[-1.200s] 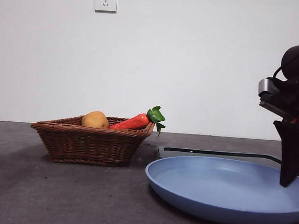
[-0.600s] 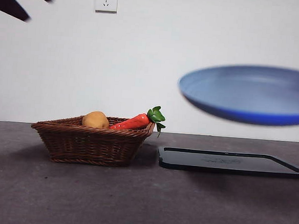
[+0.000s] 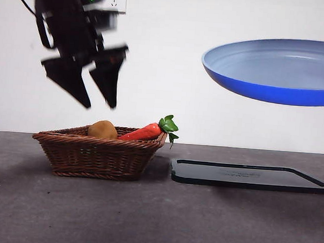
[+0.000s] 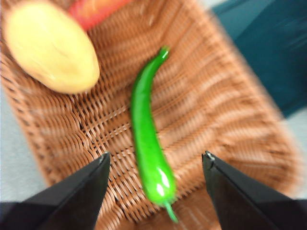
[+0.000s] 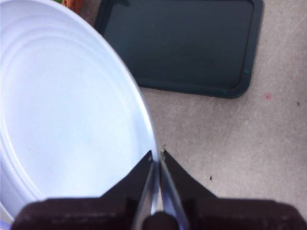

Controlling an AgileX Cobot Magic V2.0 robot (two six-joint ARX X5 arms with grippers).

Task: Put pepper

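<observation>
Left end effector [image 3: 94,97] hangs in the air above the brown basket [image 3: 98,156], and its two black jaws are spread wide with nothing between them. From the left wrist view, the same end effector [image 4: 156,160] is right over the pepper [image 4: 147,139], with one jaw on each side of it but not touching it. That pepper is long, thin and shiny green, and it lies flat on the basket floor. Its long side runs from the pointed tip near the carrot [image 4: 93,8] down to the fat end with the little stem, which is nearest the jaws. A yellow potato [image 4: 50,48] lies beside it, apart from it. Right end effector [image 5: 157,155] is clenched on the rim of the blue plate [image 5: 67,105] and holds it up in the air, above the dark tray [image 3: 247,176] that sits on the bench [image 3: 144,220].
</observation>
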